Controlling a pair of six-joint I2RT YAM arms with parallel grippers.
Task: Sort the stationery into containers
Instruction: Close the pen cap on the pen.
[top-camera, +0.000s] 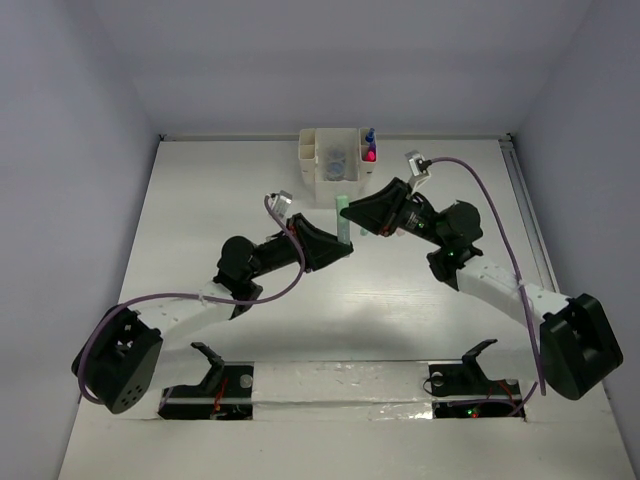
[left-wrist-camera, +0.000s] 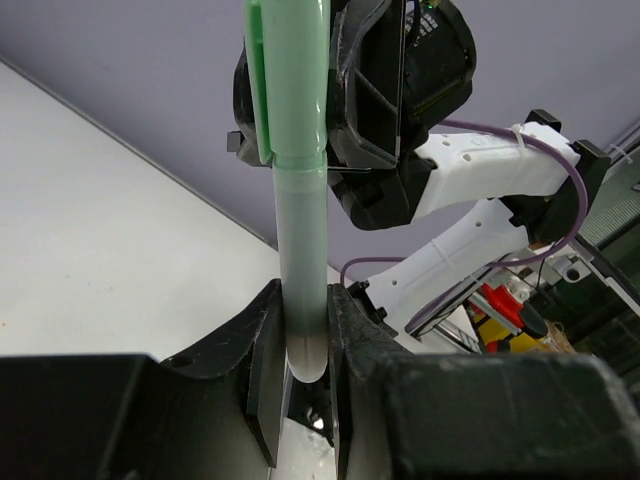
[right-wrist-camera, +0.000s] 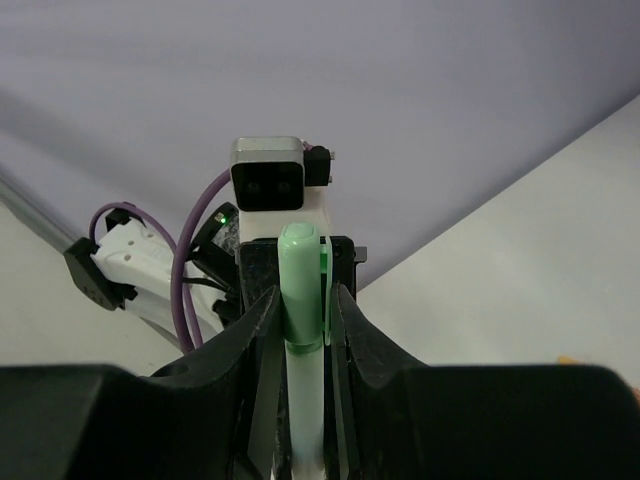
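A mint green marker (top-camera: 343, 222) stands upright in the air in front of the white organizer (top-camera: 330, 182). My left gripper (top-camera: 346, 246) is shut on its pale lower barrel (left-wrist-camera: 300, 250). My right gripper (top-camera: 350, 212) is shut on its green cap (right-wrist-camera: 303, 275). In the left wrist view my left gripper (left-wrist-camera: 305, 350) pinches the barrel's rounded end, with the right gripper's fingers (left-wrist-camera: 372, 90) round the cap above. In the right wrist view my right gripper (right-wrist-camera: 303, 310) clamps cap and clip. The organizer holds a pink marker (top-camera: 370, 155), a blue-capped bottle (top-camera: 369, 133) and round tubs (top-camera: 335, 158).
The organizer stands against the back wall, just behind both grippers. A taped strip (top-camera: 340, 385) with two black arm mounts runs along the near edge. Purple cables (top-camera: 490, 190) loop off both arms. Grey walls close in the table on the left, right and back.
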